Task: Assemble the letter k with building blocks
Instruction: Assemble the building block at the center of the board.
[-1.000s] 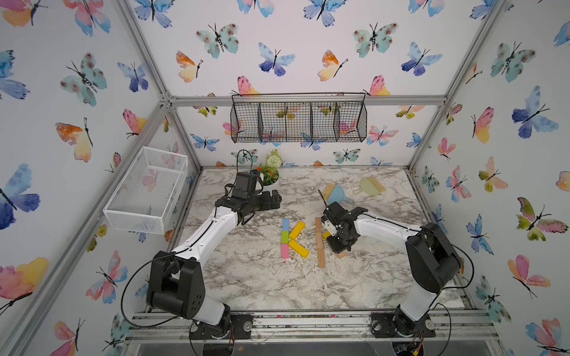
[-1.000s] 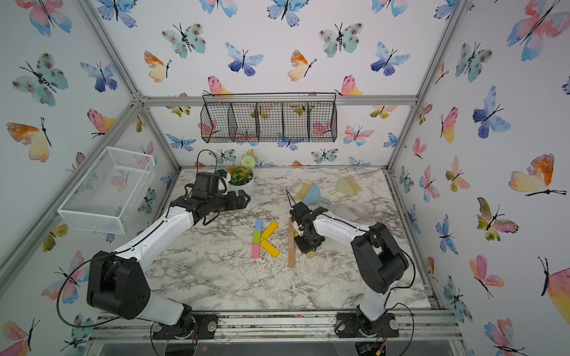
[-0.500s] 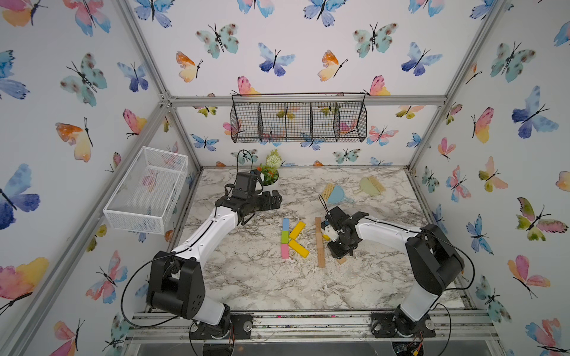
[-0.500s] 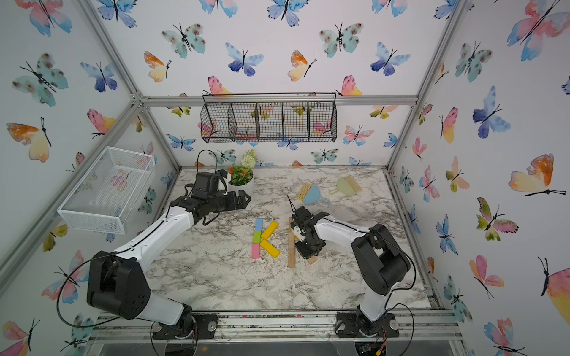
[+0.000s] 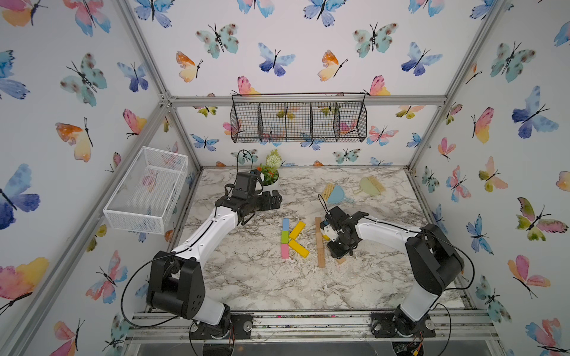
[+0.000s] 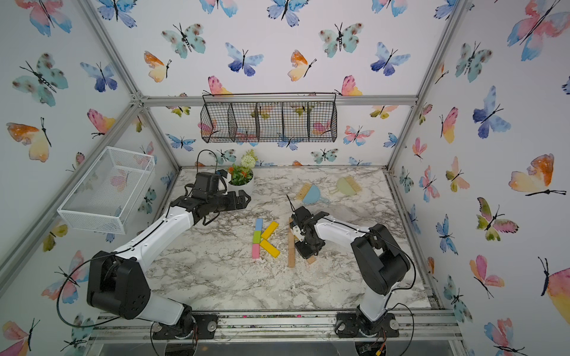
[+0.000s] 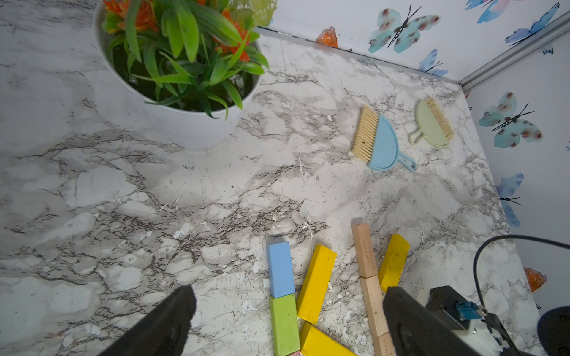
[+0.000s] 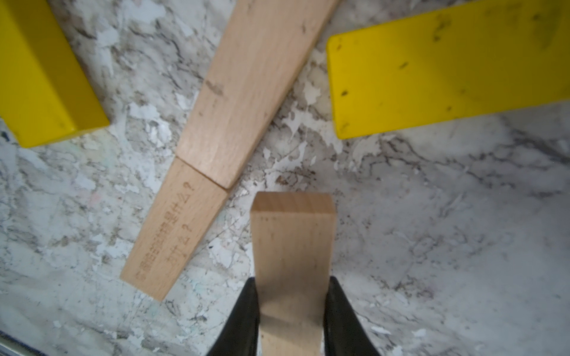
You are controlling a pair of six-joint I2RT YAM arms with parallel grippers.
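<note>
Right arm has moved nearer along the tan column (image 5: 320, 255) | right gripper (image 8: 293, 283) clamped on tan block (image 8: 291, 234), end beside column's lower joint, below yellow block (image 8: 447, 71) | likely the second K's lower leg | left gripper (image 5: 276, 199) wide open, empty

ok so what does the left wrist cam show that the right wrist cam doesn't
Only the left wrist view: the potted plant, the blue dustpan, the green dustpan, the light blue block, the green block, and the left gripper, open and empty.
Only the right wrist view: the right gripper shut on a tan block.
Both: the row of tan blocks lying end to end, the yellow block beside it, and the marble table.
</note>
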